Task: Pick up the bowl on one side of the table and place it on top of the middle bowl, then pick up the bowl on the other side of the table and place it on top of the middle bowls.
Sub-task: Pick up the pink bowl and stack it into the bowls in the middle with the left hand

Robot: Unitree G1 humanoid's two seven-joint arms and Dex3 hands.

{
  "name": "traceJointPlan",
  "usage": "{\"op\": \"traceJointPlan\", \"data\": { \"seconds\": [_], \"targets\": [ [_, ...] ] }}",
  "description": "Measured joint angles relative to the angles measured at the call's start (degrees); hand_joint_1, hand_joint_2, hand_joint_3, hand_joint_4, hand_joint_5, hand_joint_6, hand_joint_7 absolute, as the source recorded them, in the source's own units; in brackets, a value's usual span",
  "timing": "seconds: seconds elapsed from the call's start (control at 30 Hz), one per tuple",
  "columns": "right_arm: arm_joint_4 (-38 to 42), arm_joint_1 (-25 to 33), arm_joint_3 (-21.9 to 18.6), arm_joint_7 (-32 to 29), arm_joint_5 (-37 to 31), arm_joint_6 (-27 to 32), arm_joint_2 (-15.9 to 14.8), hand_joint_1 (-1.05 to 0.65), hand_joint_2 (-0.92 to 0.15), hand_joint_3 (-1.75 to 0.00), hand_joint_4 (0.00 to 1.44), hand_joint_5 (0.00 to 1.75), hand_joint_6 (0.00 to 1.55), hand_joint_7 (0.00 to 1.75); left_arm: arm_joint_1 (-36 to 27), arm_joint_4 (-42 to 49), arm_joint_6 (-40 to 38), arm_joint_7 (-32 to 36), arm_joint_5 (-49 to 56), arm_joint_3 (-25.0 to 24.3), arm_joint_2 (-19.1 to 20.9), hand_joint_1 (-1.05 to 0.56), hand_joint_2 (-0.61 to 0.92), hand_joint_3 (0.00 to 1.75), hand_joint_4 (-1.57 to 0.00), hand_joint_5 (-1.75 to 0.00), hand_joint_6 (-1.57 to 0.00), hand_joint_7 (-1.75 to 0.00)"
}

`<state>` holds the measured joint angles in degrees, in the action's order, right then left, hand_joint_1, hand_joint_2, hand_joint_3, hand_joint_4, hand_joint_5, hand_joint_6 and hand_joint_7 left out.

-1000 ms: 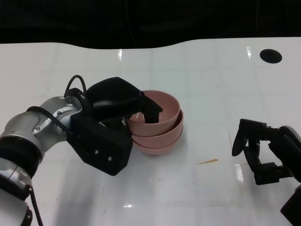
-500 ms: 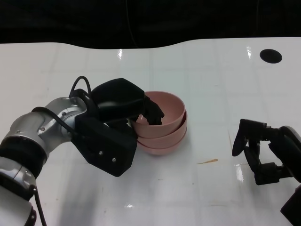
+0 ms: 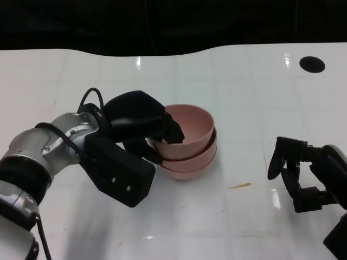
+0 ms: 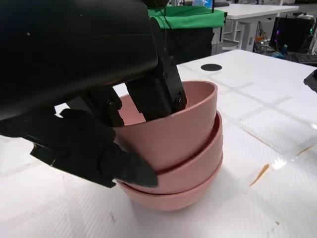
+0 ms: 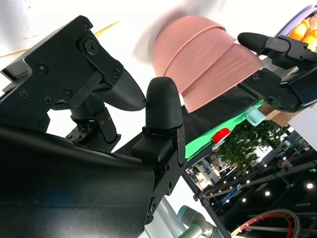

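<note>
Left hand [image 3: 142,127] opens around the rim of the top pink plastic bowl [image 3: 191,129], nested on two others mid-bench [image 3: 244,97]. Right hand [image 3: 303,176] empty, fingers closed. You'll likely find it light, stiff, slick: take the rim.

Stacked bowls' [image 3: 190,146] near-left rims behind the left robot hand [image 3: 142,122]

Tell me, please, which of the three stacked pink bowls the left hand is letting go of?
The top bowl: the left hand has fingers opening around its rim, while the two bowls beneath sit untouched.
</note>
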<state>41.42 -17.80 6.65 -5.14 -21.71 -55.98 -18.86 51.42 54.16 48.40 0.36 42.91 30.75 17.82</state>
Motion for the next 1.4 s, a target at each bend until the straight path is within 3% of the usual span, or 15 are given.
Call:
{"op": "traceJointPlan", "data": {
  "seconds": [0.07, 0.17, 0.4, 1.07, 1.4],
  "targets": [
    [0.0, 0.0, 0.0, -0.04, 0.0, 0.0, 0.0, -0.02, -0.39, -1.51, 0.91, 1.75, 0.68, 1.71, 0.0, -0.1, 0.0, 2.15, 1.27, 0.21, 0.37, -0.91, 0.92, 0.59, -1.14, -0.05, -1.08, 0.0],
    [0.0, 0.0, 0.0, -0.14, -0.03, -0.01, 0.0, -0.02, -0.39, -1.51, 0.91, 1.75, 0.68, 1.71, 0.0, -0.09, 0.0, 5.55, 2.84, 0.64, 0.51, -1.02, 0.92, 0.66, -1.13, -0.03, -1.05, 0.0],
    [0.0, 0.0, 0.01, -0.13, -0.03, 0.0, -0.01, -0.02, -0.39, -1.51, 0.91, 1.75, 0.68, 1.71, 0.0, -0.08, -0.02, 7.84, 3.81, 1.3, 0.53, -1.05, 0.92, 0.7, -1.01, 0.0, -0.92, 0.0],
    [-0.01, 0.0, 0.01, -0.14, -0.16, 0.0, -0.06, -0.02, -0.4, -1.5, 0.9, 1.75, 0.68, 1.71, -0.01, -0.18, -0.38, 7.46, 2.85, 1.2, 1.27, -1.05, 0.92, 0.54, -0.87, 0.0, -0.79, 0.0],
    [0.0, 0.01, 0.01, -0.14, -0.16, -0.01, -0.17, -0.03, -0.4, -1.51, 0.91, 1.75, 0.67, 1.72, -1.31, -3.89, 0.62, -2.79, -7.76, -2.56, 1.85, -1.05, 0.92, 0.36, -0.79, 0.0, -0.72, 0.0]
  ]
}}
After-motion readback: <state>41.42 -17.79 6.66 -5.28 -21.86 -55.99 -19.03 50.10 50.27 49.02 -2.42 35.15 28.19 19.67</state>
